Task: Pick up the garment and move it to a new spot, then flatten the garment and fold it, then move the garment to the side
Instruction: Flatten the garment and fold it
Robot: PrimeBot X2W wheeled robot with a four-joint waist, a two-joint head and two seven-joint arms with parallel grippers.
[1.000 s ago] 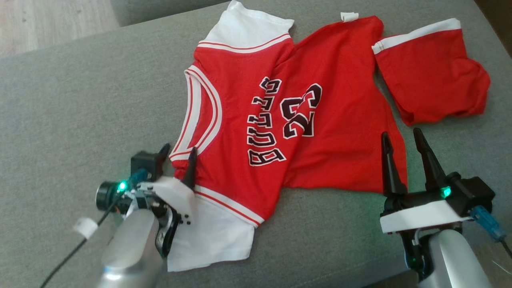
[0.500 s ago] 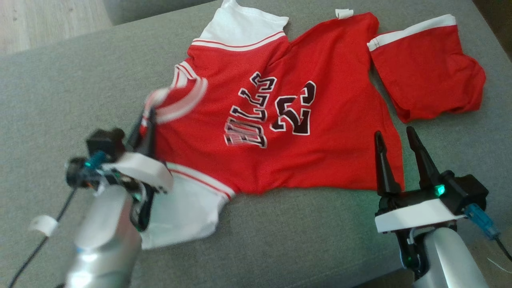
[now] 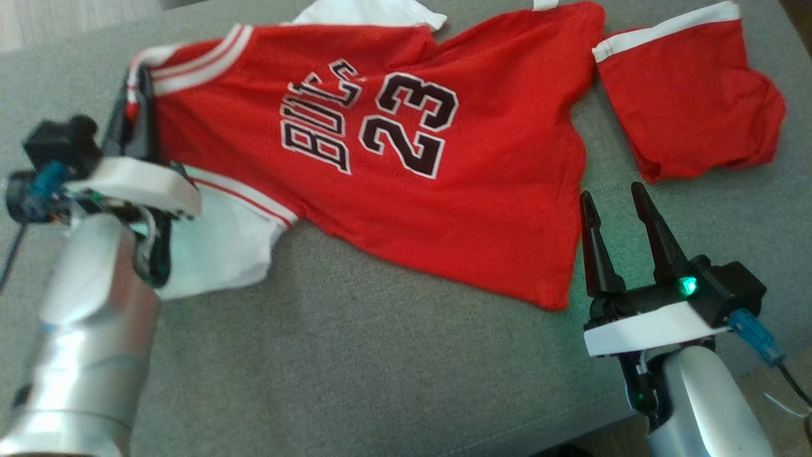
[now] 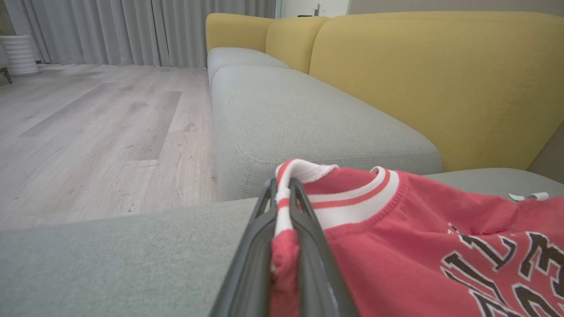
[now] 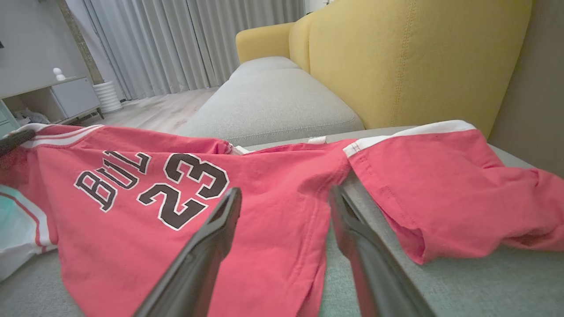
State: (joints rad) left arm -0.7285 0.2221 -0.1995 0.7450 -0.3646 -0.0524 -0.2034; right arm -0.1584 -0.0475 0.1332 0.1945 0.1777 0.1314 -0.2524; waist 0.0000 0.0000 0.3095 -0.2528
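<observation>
Now the left gripper (image 4: 282,189) has pinched the striped collar of the garment (image 3: 406,190) tight and pulled it leftward over the gray couch seat (image 3: 380,362), to carry it somewhere new, while the right gripper (image 3: 612,198) waits wide open by the hem.

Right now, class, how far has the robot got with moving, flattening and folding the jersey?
Done: the left tool is shut on the striped collar of the jersey. In hand: the pick-up, with most of the jersey lying on the grey cushion. Left: moving, flattening, folding, setting aside; the right tool is open beside it, holding nothing.
</observation>
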